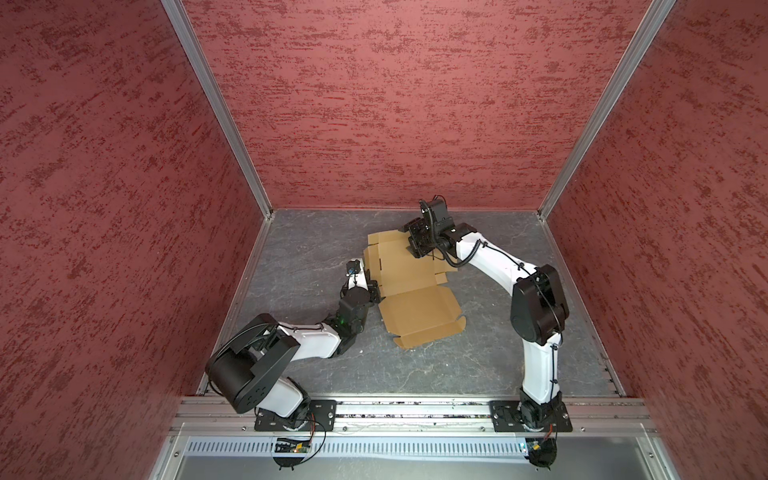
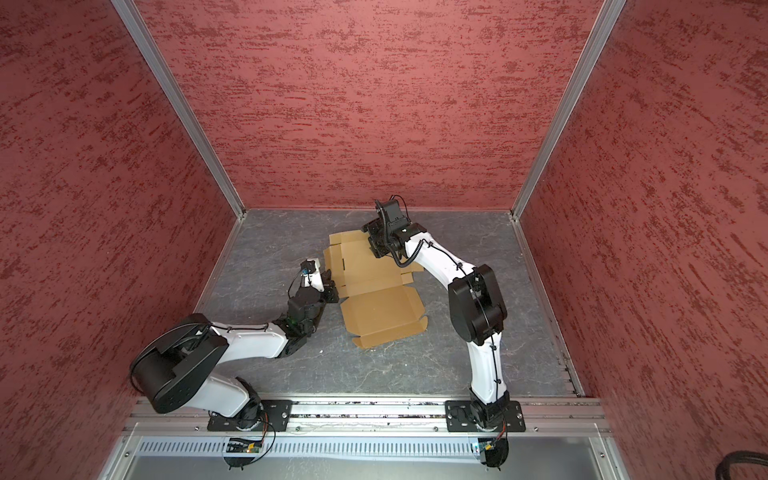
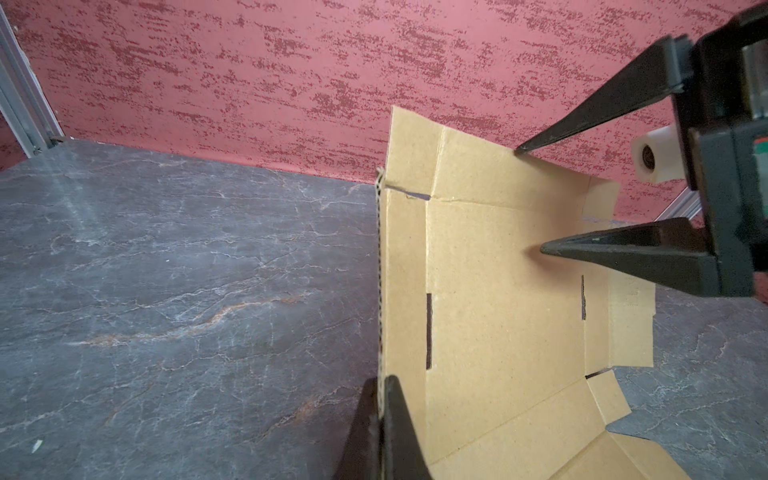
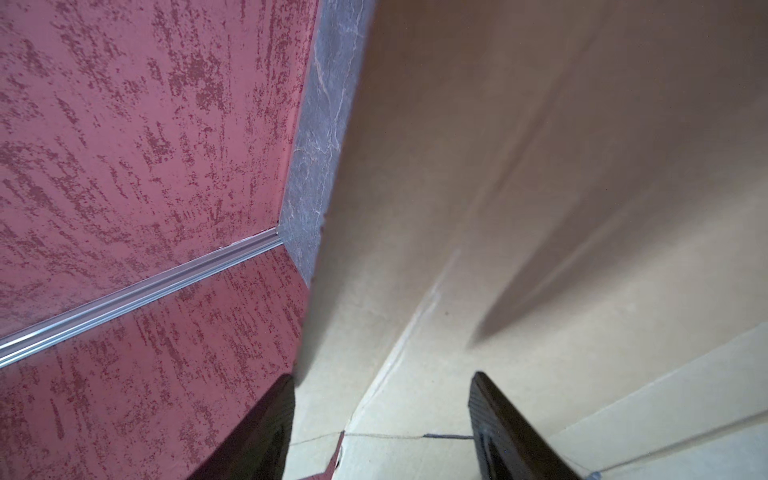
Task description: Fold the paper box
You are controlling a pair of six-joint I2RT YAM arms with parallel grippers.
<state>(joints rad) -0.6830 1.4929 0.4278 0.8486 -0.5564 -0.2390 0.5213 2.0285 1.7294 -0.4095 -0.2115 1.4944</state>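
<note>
The paper box (image 1: 415, 307) (image 2: 374, 311) is a brown cardboard sheet with flaps and slots, its base panel held tilted above the grey table. My left gripper (image 1: 375, 290) (image 2: 331, 286) (image 3: 380, 399) is shut on the edge of the box's left side flap (image 3: 403, 291), which stands upright. At the far end of the box (image 3: 498, 311) (image 4: 457, 208), my right gripper (image 1: 414, 250) (image 2: 376, 249) (image 3: 532, 199) (image 4: 382, 390) is open. One of its fingers (image 3: 552, 137) meets the raised far flap's edge. The other finger (image 3: 602, 249) hovers over the base panel.
Red textured walls (image 1: 374, 104) with aluminium corner posts (image 1: 257, 199) close in the grey stone-look table (image 1: 311, 249) on three sides. A metal rail (image 1: 415, 409) carrying both arm bases runs along the front. A small white scrap (image 3: 37, 444) lies on the table.
</note>
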